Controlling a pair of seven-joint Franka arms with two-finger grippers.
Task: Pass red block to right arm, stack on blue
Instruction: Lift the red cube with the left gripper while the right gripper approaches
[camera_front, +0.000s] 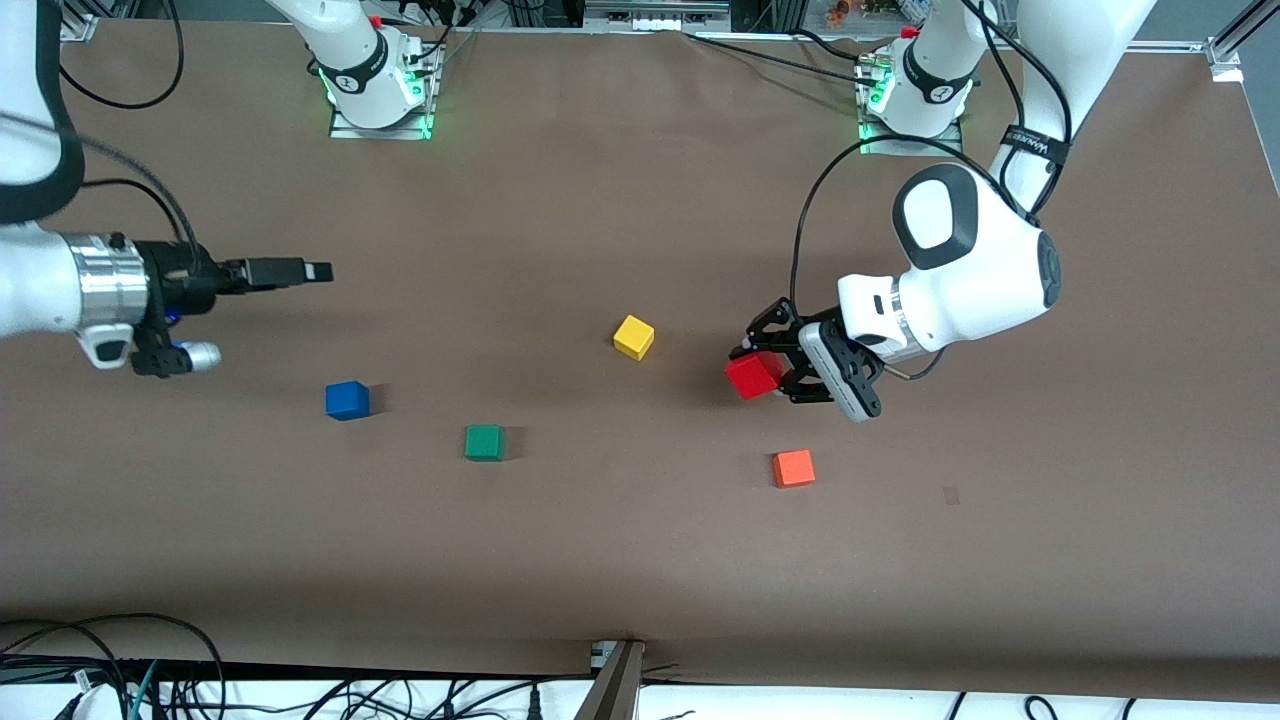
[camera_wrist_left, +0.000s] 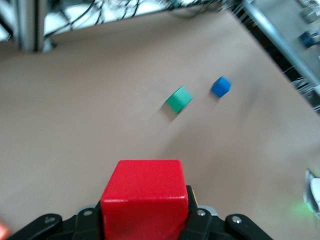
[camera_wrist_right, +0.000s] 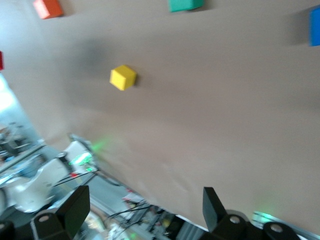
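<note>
My left gripper (camera_front: 772, 368) is shut on the red block (camera_front: 752, 376) and holds it above the table, between the yellow and orange-red cubes. The block fills the bottom of the left wrist view (camera_wrist_left: 145, 195), clamped between the fingers. The blue cube (camera_front: 347, 400) sits on the table toward the right arm's end; it also shows in the left wrist view (camera_wrist_left: 220, 86) and at the edge of the right wrist view (camera_wrist_right: 315, 26). My right gripper (camera_front: 318, 271) is open and empty, held slanting downward in the air at the right arm's end; its fingers stand wide apart in its wrist view (camera_wrist_right: 145, 195).
A green cube (camera_front: 484, 442) lies beside the blue one, nearer the front camera. A yellow cube (camera_front: 634, 337) sits mid-table. An orange-red cube (camera_front: 793, 468) lies nearer the front camera than the held block. The table is brown (camera_front: 640, 560).
</note>
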